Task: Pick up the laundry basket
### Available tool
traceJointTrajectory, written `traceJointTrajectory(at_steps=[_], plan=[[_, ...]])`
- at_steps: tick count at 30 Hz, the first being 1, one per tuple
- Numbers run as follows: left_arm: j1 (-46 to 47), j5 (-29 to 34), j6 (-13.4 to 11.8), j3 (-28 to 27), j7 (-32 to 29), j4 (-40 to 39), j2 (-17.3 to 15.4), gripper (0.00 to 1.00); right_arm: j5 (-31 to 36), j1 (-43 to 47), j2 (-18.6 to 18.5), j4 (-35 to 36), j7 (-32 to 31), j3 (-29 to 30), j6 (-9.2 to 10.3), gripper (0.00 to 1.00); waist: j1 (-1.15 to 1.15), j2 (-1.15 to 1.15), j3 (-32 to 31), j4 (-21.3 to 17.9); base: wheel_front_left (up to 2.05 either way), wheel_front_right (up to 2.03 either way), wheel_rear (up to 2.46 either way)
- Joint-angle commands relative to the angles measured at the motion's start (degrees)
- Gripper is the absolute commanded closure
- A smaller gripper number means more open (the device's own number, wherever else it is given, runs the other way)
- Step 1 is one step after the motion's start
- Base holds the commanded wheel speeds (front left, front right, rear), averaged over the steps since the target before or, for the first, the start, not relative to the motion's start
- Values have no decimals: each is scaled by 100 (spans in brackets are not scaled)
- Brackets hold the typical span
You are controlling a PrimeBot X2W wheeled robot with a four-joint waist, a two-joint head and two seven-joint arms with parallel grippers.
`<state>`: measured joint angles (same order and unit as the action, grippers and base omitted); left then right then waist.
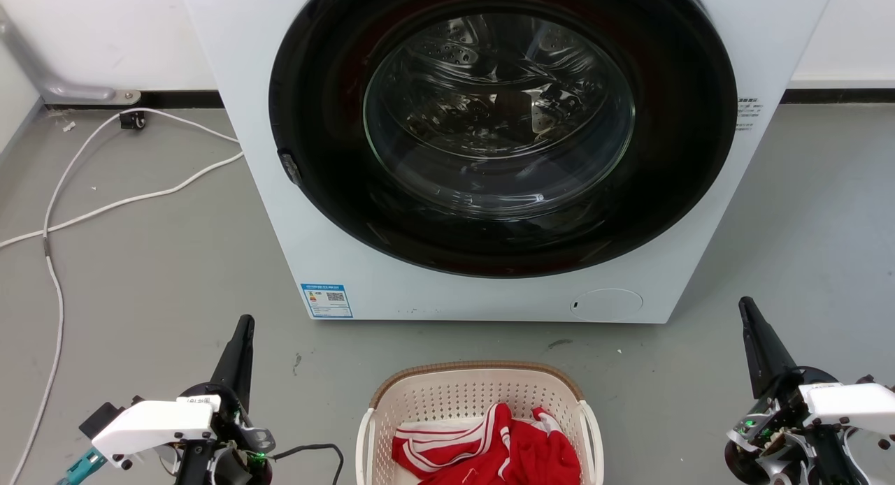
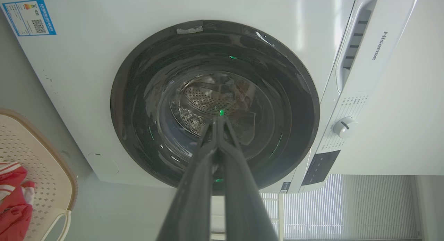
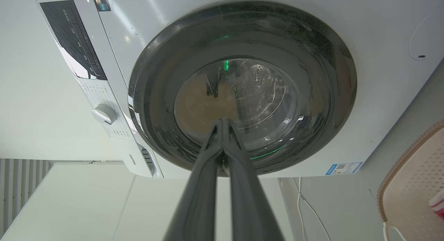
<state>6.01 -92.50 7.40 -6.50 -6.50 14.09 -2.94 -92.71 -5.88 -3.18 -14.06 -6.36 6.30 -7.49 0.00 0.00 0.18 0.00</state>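
1. Both pairs of jaws are pressed together on nothing: left gripper (image 1: 244, 324) near left, right gripper (image 1: 745, 305) near right.
2. Between them on the floor, just in front of the washing machine (image 1: 266, 191), sits the laundry basket (image 1: 447, 397), holding a red-and-white garment (image 1: 503, 443).
3. It is probably light, stiff, slightly springy plastic. The white side handles (image 1: 363, 439) look the best holds — lifted evenly.
4. "Hisense" (image 2: 380, 46) reads on the machine's top panel; the blue label (image 1: 326, 300) is too small to read.

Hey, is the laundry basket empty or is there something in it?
Not empty. The laundry basket holds a crumpled red garment with white stripes, heaped low; its perforated far wall shows bare above it.
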Motion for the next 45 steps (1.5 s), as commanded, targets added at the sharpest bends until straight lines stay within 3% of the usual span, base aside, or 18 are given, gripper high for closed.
traceJointTrajectory(at_steps=[1,39,40,45], plan=[[51,18,18,-19,-25,3,7,100,29,-71,21,-6,-20,10,0,100,0,0,0,0,0,0,0],[-9,-1,-1,1,-1,15,3,100,1,10,9,-13,-12,11,-1,100,0,0,0,0,0,0,0],[-34,-1,-2,7,3,50,8,0,2,41,12,-47,-9,8,0,0,0,0,0,0,0,0,0],[-161,-2,-7,62,108,65,20,0,62,168,23,-84,95,-34,0,0,0,0,-5,-1,0,0,0]])
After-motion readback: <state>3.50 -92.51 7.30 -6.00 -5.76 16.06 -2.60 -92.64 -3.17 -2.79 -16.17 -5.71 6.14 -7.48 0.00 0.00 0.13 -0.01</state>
